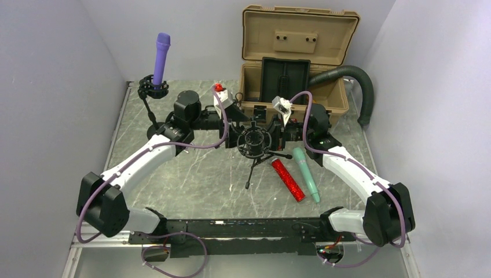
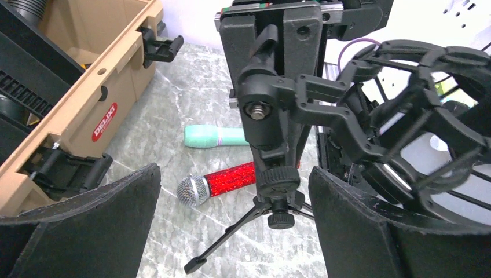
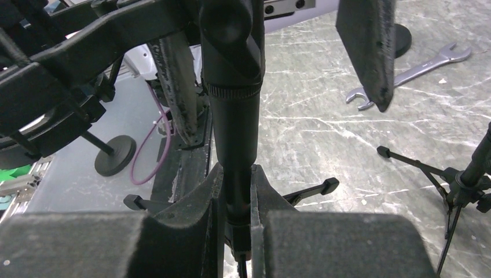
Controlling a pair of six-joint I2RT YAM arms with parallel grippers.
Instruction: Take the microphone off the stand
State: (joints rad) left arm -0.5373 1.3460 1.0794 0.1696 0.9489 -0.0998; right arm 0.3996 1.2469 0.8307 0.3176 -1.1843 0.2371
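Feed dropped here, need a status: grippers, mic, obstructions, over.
Left gripper open, jaws straddling tripod stand. Right gripper shut on its post. Purple microphone upright in rear-left stand. Red mic, teal mic lying beside tripod.

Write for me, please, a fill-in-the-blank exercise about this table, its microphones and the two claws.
1. The purple microphone stands upright in a black holder at the back ____ corner of the table.
2. Near the tripod stand, ____ microphones lie on the table: a red glitter microphone and a mint-green microphone.
3. The left claw is ____, one finger on each side of the tripod stand.
4. The right claw is ____ on the tripod stand's post.

Missing words: left; two; open; shut.
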